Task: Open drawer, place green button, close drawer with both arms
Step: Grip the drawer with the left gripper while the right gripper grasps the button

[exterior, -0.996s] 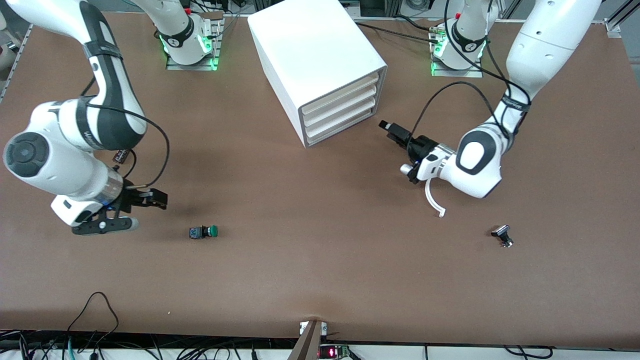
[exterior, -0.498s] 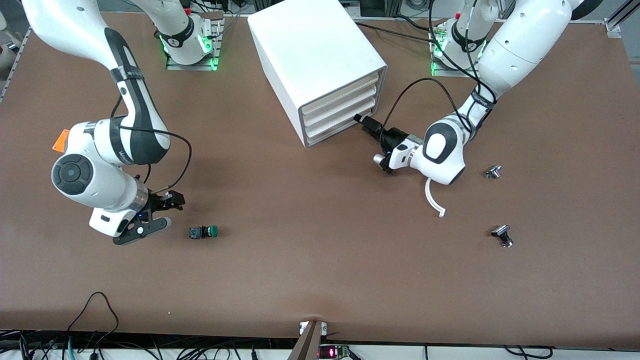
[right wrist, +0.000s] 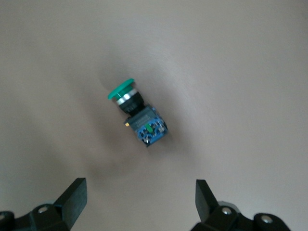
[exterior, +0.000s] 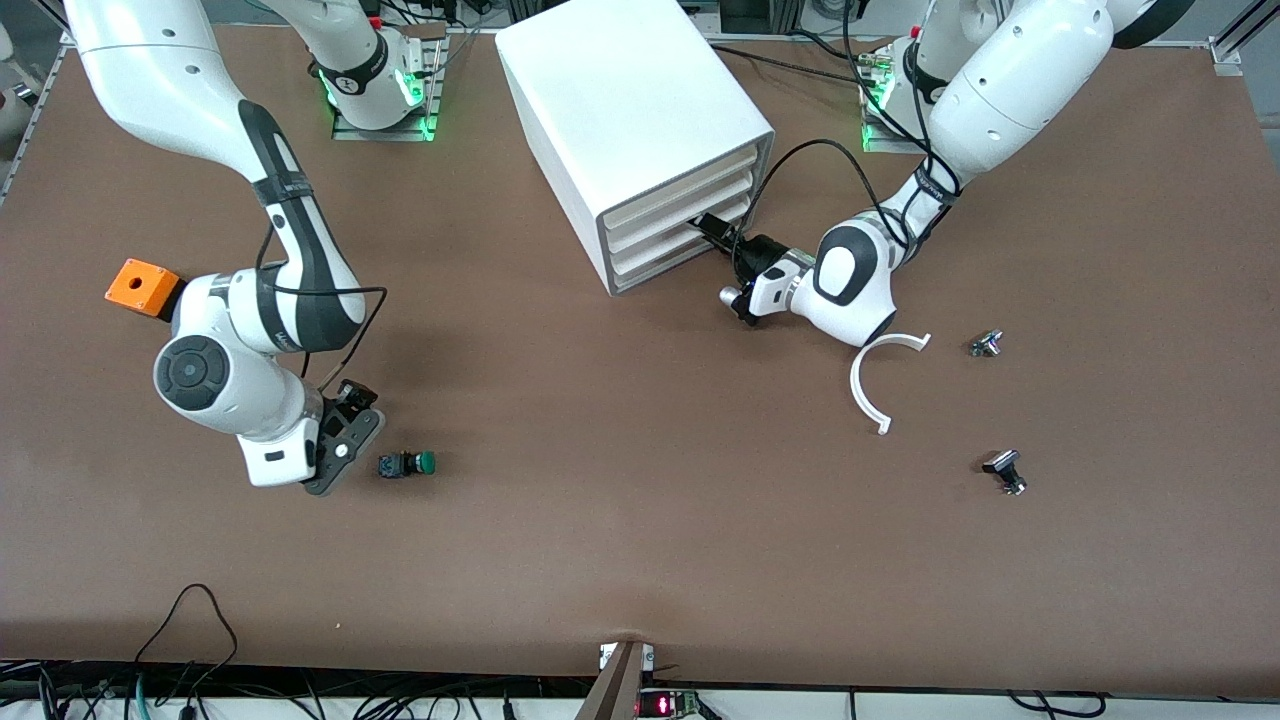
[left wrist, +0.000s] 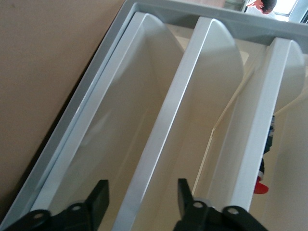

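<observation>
Left gripper (exterior: 712,224): we see its jaws spread astride a drawer (left wrist: 159,130) front lip of the cabinet (exterior: 620,110).
Right gripper (exterior: 345,445): we see jaws spread, beside the button (exterior: 408,464).

No text, label, brand or number can be read anywhere; the dark lettering on the right arm's forearm (exterior: 290,325) is too small to make out.

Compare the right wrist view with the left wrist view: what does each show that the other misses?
Only the right wrist view shows the button, lying on its side on the bare table, ahead of the open right gripper. Only the left wrist view shows the cabinet's stacked drawer fronts close up, with the left gripper straddling the lip of one drawer. Both show brown tabletop and their own two black fingers, apart.
</observation>
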Controlling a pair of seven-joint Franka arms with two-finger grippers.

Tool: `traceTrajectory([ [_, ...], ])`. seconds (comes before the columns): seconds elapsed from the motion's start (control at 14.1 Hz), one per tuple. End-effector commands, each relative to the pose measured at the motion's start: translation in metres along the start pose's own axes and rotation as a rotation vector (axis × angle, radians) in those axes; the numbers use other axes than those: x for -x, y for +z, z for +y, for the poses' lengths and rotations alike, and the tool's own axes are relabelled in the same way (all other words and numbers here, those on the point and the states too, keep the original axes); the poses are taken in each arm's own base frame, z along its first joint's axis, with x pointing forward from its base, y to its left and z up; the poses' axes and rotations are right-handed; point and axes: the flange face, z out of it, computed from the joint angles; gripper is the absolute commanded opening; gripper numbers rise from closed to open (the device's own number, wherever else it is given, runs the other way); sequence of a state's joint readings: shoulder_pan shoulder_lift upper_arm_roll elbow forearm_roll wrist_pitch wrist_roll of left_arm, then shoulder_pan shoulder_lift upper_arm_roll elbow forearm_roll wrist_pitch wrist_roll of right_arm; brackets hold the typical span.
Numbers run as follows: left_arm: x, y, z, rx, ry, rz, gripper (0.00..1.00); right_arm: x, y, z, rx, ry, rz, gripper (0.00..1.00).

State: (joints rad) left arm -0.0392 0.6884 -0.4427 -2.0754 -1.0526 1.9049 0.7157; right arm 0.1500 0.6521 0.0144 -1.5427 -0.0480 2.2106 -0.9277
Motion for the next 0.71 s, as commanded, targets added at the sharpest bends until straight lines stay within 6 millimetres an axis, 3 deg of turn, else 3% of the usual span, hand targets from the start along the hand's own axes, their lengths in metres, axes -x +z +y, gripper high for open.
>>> traceTrajectory([
  [0.0, 0.005, 0.004, -0.007, 0.020, 0.017, 0.016, 0.29, -0.016, 0.024, -0.009, 0.008, -0.252, -0.004, 1.00],
  [0.07, 0.005, 0.004, -0.007, 0.020, 0.017, 0.016, 0.07, -0.019, 0.027, -0.012, 0.008, -0.318, -0.004, 1.00],
  [0.14, 0.004, 0.003, -0.007, 0.020, 0.018, 0.018, 0.00, -0.022, 0.034, -0.015, 0.001, -0.374, -0.007, 1.00],
  [0.5, 0.000, -0.023, -0.007, 0.006, 0.008, 0.060, 0.00, -0.019, 0.075, -0.009, 0.038, -0.443, 0.022, 1.00],
  [0.64, -0.012, -0.062, -0.002, -0.009, 0.030, 0.128, 0.00, -0.021, 0.087, -0.011, 0.048, -0.449, 0.027, 1.00],
])
